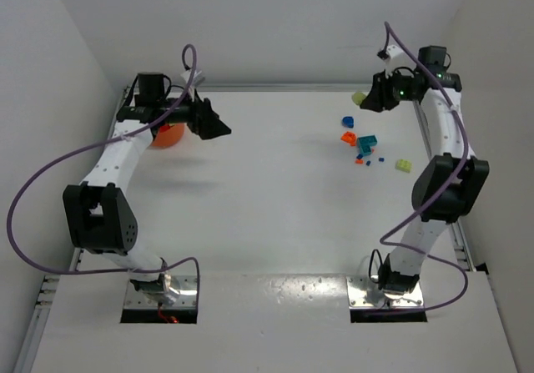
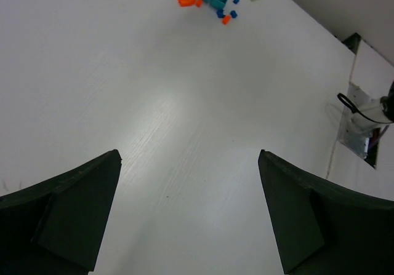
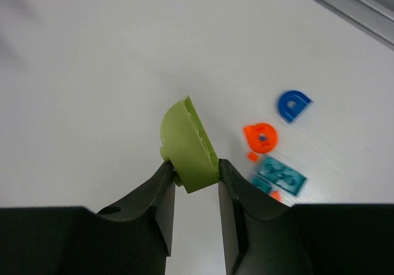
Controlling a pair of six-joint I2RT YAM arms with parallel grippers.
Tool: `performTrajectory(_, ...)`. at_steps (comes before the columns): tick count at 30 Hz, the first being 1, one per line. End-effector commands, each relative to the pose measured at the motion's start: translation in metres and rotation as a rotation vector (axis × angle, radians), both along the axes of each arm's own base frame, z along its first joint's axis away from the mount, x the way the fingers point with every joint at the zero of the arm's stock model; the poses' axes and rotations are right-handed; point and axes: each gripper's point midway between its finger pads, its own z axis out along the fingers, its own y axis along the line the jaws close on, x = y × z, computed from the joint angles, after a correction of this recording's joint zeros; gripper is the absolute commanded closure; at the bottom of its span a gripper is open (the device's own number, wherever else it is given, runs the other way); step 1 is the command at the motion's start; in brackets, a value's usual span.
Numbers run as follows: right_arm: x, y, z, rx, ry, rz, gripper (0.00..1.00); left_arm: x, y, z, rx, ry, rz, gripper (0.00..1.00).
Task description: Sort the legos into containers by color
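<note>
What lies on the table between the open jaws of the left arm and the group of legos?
Nothing. That stretch of the table is bare up to the legos; the top view shows it, and the left wrist view too.

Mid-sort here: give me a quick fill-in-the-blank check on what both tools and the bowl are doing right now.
1. The right tool is shut on a ____ lego piece.
2. The left tool is ____, holding nothing.
3. The orange bowl sits under the ____ arm.
4. The round brick beside the blue arch brick is ____.
Missing words: yellow-green; open; left; orange.
</note>
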Motion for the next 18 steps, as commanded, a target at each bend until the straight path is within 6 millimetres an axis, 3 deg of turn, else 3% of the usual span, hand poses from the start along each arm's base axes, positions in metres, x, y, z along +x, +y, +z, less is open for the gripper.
performTrajectory(1,-0.052,0.05,0.021,0.205,0.074,0.205,0.91,-0.04,-0.022,0.03,-0.068,-0.087,-0.157,0.0)
performTrajectory(4,-0.085,0.075,0.032,0.342,0.144,0.298,0.91,-0.057,-0.037,0.026,-0.108,-0.019,-0.181,0.0)
performTrajectory(6,-0.103,0.088,0.034,0.423,0.19,0.341,0.91,-0.066,-0.048,0.037,-0.153,-0.045,-0.212,0.0)
performTrajectory(7,-0.114,0.1,0.037,0.452,0.225,0.367,0.91,-0.077,-0.058,0.028,-0.167,-0.01,-0.231,0.0)
performTrajectory(11,-0.143,0.126,0.037,0.563,0.317,0.434,0.91,-0.094,-0.079,0.028,-0.166,0.003,-0.252,0.0)
performTrajectory(14,-0.159,0.148,0.04,0.634,0.379,0.484,0.91,-0.101,-0.093,0.026,-0.164,-0.001,-0.28,0.0)
performTrajectory(18,-0.173,0.17,0.037,0.584,0.393,0.513,0.91,-0.1,-0.104,0.023,-0.156,0.007,-0.282,0.0)
